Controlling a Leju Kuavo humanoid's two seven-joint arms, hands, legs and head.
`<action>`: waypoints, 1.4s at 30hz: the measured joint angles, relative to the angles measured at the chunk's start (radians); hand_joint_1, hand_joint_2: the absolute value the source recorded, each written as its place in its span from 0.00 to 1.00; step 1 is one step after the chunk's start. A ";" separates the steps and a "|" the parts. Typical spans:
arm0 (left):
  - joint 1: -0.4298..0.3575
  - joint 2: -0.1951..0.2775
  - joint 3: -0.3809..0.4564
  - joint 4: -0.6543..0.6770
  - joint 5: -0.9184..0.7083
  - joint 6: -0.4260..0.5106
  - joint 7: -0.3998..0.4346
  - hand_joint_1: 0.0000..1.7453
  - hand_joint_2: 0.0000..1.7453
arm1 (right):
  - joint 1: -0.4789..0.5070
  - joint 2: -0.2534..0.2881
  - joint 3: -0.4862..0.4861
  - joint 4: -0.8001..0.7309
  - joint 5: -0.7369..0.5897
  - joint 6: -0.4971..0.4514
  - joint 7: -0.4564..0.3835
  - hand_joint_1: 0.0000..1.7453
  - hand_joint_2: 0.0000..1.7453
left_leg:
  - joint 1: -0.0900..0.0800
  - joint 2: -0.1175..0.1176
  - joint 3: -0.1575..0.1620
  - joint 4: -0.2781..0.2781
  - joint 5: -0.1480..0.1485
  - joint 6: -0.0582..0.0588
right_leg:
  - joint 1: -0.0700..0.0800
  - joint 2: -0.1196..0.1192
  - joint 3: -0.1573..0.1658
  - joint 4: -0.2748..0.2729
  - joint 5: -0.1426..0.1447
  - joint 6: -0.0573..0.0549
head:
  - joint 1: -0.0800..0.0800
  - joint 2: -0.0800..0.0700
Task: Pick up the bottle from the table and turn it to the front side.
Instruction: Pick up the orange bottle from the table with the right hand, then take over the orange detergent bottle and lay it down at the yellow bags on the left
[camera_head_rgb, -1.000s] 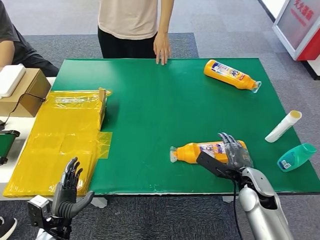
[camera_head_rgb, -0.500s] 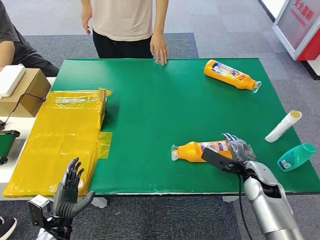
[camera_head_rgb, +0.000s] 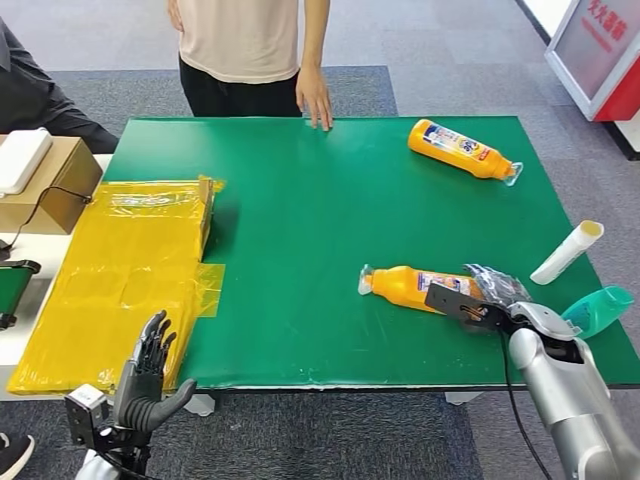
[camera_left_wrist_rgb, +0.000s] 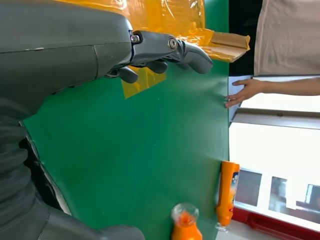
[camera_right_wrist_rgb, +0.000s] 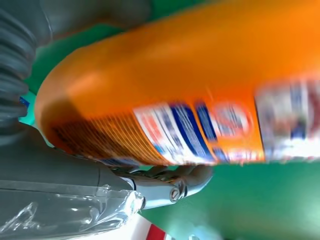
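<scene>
An orange bottle (camera_head_rgb: 411, 287) with a clear cap and a blue-and-white label lies sideways near the front right of the green table (camera_head_rgb: 302, 230), cap pointing left. My right hand (camera_head_rgb: 490, 295) grips its base end, fingers over the top. In the right wrist view the bottle (camera_right_wrist_rgb: 188, 85) is blurred, with my fingers (camera_right_wrist_rgb: 170, 185) closed under it. I cannot tell whether it is off the table. My left hand (camera_head_rgb: 147, 375) hovers open below the front edge at the left, fingers spread (camera_left_wrist_rgb: 113, 55).
A second orange bottle (camera_head_rgb: 460, 150) lies at the back right. A white tube (camera_head_rgb: 566, 253) and a teal bottle (camera_head_rgb: 600, 310) lie near the right edge. Cardboard wrapped in yellow tape covers the left side. A person's hand (camera_head_rgb: 315, 100) rests on the far edge.
My right hand has carried the near orange bottle to the right and slightly farther away. The person at the far edge has shifted left. My left hand has barely moved.
</scene>
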 joint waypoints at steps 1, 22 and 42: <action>0.000 0.002 -0.003 0.001 0.003 0.002 0.000 0.00 1.00 | -0.002 -0.004 0.003 0.003 -0.004 -0.002 -0.005 1.00 1.00 | 0.000 0.000 0.000 0.000 0.000 0.000 | 0.000 0.000 0.000 0.000 0.000 0.000 | 0.000 0.000; -0.041 -0.002 -0.043 0.019 0.108 -0.188 0.060 0.00 1.00 | 0.260 0.221 0.058 -0.402 -0.443 -0.148 -0.252 1.00 1.00 | 0.001 0.000 -0.003 0.000 0.001 -0.001 | 0.001 -0.001 -0.003 0.000 0.000 -0.002 | 0.000 0.000; -0.219 0.081 -0.411 0.023 0.213 -0.073 0.197 0.13 1.00 | 0.210 0.475 0.276 -0.070 -0.369 -0.305 -0.410 0.98 1.00 | 0.001 0.000 -0.003 0.000 0.004 -0.001 | 0.001 -0.001 -0.003 0.000 0.002 -0.002 | 0.000 0.000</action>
